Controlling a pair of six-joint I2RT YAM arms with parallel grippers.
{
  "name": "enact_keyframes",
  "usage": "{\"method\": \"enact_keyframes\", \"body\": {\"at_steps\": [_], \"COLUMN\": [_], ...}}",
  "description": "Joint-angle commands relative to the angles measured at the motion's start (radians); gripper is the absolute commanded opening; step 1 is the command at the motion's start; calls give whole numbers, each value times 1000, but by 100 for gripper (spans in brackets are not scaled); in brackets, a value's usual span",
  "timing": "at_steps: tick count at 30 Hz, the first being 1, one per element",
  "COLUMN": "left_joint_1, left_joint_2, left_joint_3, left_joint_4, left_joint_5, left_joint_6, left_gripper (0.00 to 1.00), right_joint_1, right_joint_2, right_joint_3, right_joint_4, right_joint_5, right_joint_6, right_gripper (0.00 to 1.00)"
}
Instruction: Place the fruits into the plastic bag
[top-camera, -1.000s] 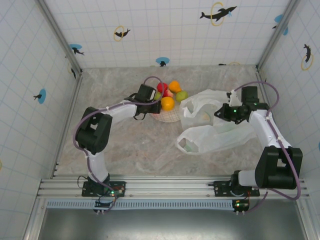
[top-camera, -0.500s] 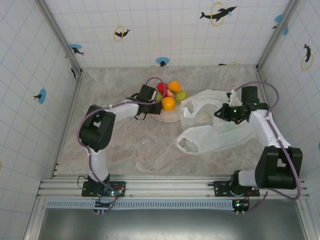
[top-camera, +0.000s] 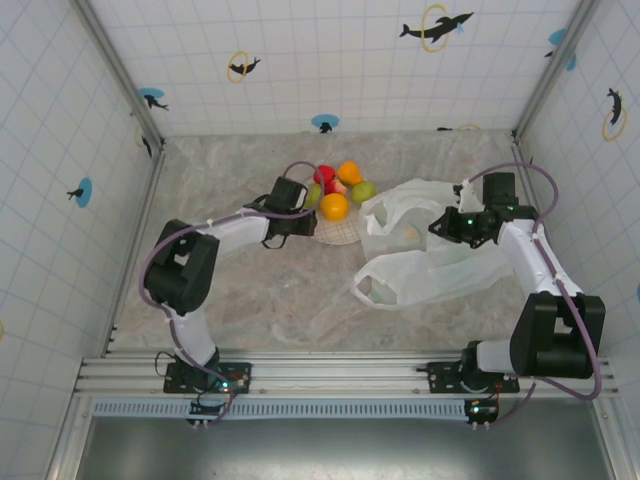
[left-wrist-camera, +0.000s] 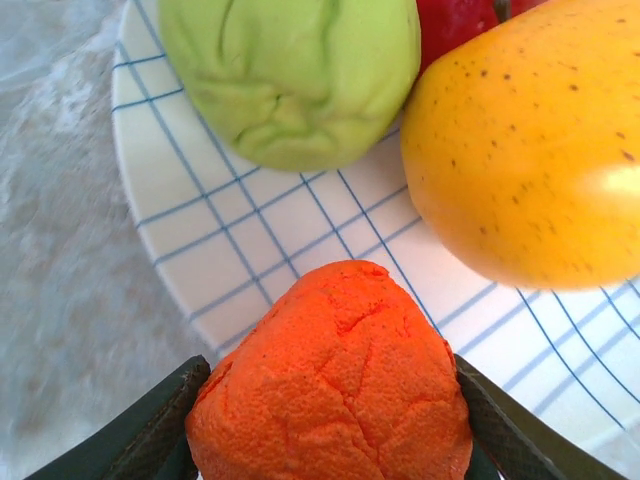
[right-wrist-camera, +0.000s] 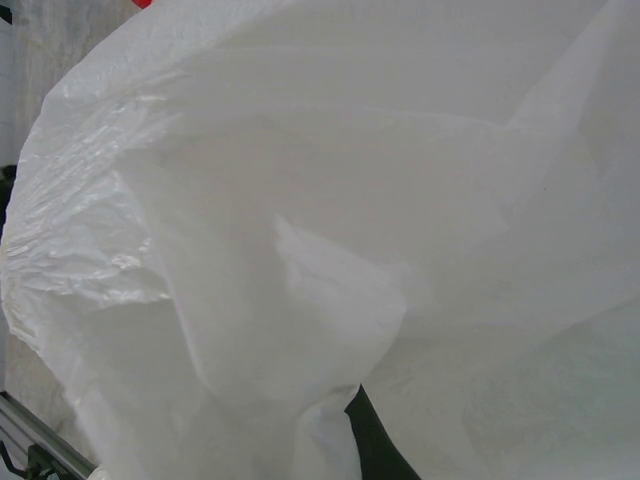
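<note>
The fruits (top-camera: 338, 188) are piled on a white plate (top-camera: 342, 234) at the back middle of the table. My left gripper (top-camera: 306, 200) is at the plate's left edge. In its wrist view both fingers (left-wrist-camera: 150, 432) press the sides of a rough orange-red fruit (left-wrist-camera: 335, 375) on the plate (left-wrist-camera: 250, 255). A green fruit (left-wrist-camera: 290, 75), a speckled yellow-orange fruit (left-wrist-camera: 530, 150) and a bit of a red fruit (left-wrist-camera: 455, 18) lie beyond it. The plastic bag (top-camera: 420, 255) lies crumpled to the right of the plate. My right gripper (top-camera: 448, 226) is shut on its upper right film (right-wrist-camera: 330, 200).
Tiled walls close in the marble table on three sides, with corner posts (top-camera: 150, 120) at the back. The bag's loop handle (top-camera: 375, 288) lies open toward the table's middle. The metal rail (top-camera: 330, 375) with both arm bases runs along the near edge.
My left arm's elbow has swung left and toward the near edge, and the left jaws have narrowed onto the orange-red fruit. The right arm and the bag have stayed still.
</note>
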Motion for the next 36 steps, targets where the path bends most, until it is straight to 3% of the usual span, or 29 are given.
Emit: {"method": "enact_keyframes", "body": {"at_steps": [1,5,9,21,30,36], "left_joint_1": [2,-23,-115,-356,-394,-395], "left_joint_2": [-142,-289,-322,-34,26,72], "left_joint_3": [-111,-285,-329,-68,-57,-2], "left_joint_4": [69,177,243,407,567,592], "left_joint_5": [61,189,229,313,272,166], "left_joint_6": [-41,-62,-55,-31,-139,-185], "left_gripper": [57,56,55,54,54,56], "right_joint_1": [8,7,7,7,22,50], "right_joint_2": [-5,2,5,-15,-40,-55], "right_joint_3": [30,34,35,11,-37,4], "right_joint_4": [17,27,41,111,171,75], "right_joint_5": [-6,-33,-71,-170,-229,-198], "right_joint_6": [6,21,44,125,219,153], "right_gripper": [0,0,0,0,0,0]}}
